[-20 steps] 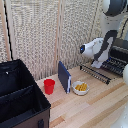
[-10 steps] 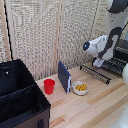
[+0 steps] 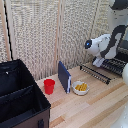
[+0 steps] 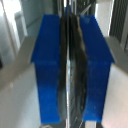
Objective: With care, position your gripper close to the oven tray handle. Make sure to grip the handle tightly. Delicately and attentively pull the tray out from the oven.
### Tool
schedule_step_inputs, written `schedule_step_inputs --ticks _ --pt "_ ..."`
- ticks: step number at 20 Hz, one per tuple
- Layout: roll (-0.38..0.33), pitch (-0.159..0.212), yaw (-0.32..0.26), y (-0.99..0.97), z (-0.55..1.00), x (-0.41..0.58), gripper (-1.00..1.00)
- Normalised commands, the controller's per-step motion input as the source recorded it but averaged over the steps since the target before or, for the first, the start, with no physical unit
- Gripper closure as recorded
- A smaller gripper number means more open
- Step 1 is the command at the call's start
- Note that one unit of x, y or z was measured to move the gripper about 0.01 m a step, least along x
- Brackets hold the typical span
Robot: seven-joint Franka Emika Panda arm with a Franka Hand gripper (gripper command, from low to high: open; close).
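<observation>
**Gripping the rack's front bar, up close**

Clamping looks like what the hand (image 4: pixel 70 70) is doing: in the wrist view the two blue fingers (image 4: pixel 47 65) sit tight either side of a thin dark bar with barely any gap between them, so it has closed on the handle (image 4: pixel 69 75). In the exterior view the hand itself shows below the white wrist (image 3: pixel 102 46), but I can't make out the fingers there.

The oven tray (image 3: pixel 100 71) is a flat dark wire rack of thin parallel bars, lying level above the worktop (image 3: pixel 95 107) and sticking out from the oven (image 3: pixel 121 59) at the exterior view's right edge. Its handle is the near edge in the hand's grip, just behind the long thin bar on the side facing the bowl.

Counting the rest, one of each:
- one blue upright board (image 3: pixel 64 76), standing on edge near the middle
- one red cup (image 3: pixel 49 86), just to the exterior view's left of the board
- one small white bowl (image 3: pixel 80 88) with yellow bits in it, just beside the board on its other side
- one big black fabric box (image 3: pixel 17 97), at the exterior view's left
</observation>
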Motion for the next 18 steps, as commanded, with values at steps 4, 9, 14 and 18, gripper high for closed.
schedule_step_inputs --ticks 4,9,14,18 --pt "0.000 0.000 0.050 0.91 -0.12 0.310 1.00" --pt "0.011 0.000 0.055 0.78 -0.06 0.281 1.00" --pt "0.045 0.002 0.041 0.27 0.01 0.201 1.00" --pt "0.044 0.028 0.010 0.03 0.13 0.303 -1.00"
